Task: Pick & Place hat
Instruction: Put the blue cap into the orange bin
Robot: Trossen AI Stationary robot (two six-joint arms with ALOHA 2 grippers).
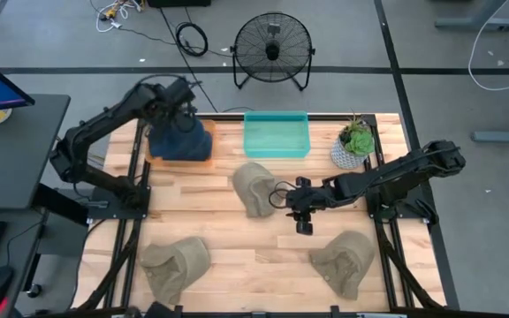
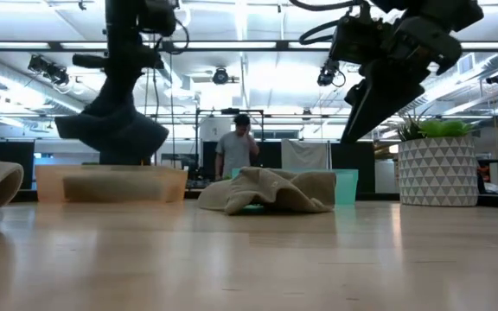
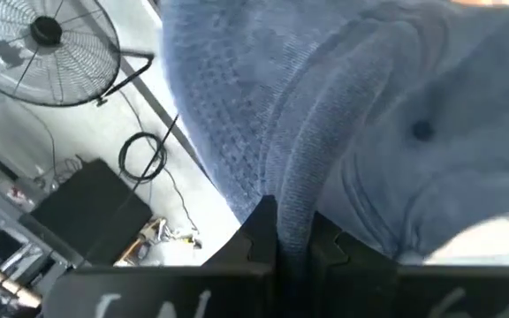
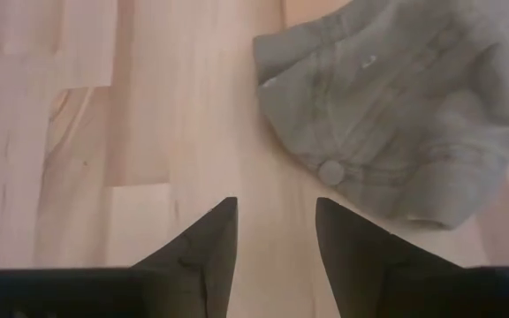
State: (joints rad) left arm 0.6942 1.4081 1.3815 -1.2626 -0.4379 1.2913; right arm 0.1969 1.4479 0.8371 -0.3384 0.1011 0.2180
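A blue hat [image 1: 182, 140] hangs from my shut left gripper [image 1: 180, 108] over an orange bin [image 1: 155, 152] at the table's far left. In the low view the blue hat [image 2: 113, 130] has its lower part at the rim of the orange bin [image 2: 111, 183]. A khaki hat [image 1: 254, 187] lies on the table's middle. My right gripper [image 1: 281, 196] is open, just right of it and above the table; in its wrist view the gripper [image 4: 275, 208] points at bare wood beside the khaki hat [image 4: 396, 124]. My left gripper pinches a raised fold of the blue hat's fabric [image 3: 297, 199] between its two fingers [image 3: 256, 234], coming from above. The hat hangs below the fingers over the orange bin. Whether its lower part rests in the bin, I cannot tell.
A teal bin [image 1: 277, 134] stands at the far middle, and a potted plant [image 1: 354, 146] at the far right. Two more khaki hats lie near the front edge, one left [image 1: 175, 265] and one right [image 1: 343, 261]. A person [image 2: 236, 147] stands in the room behind.
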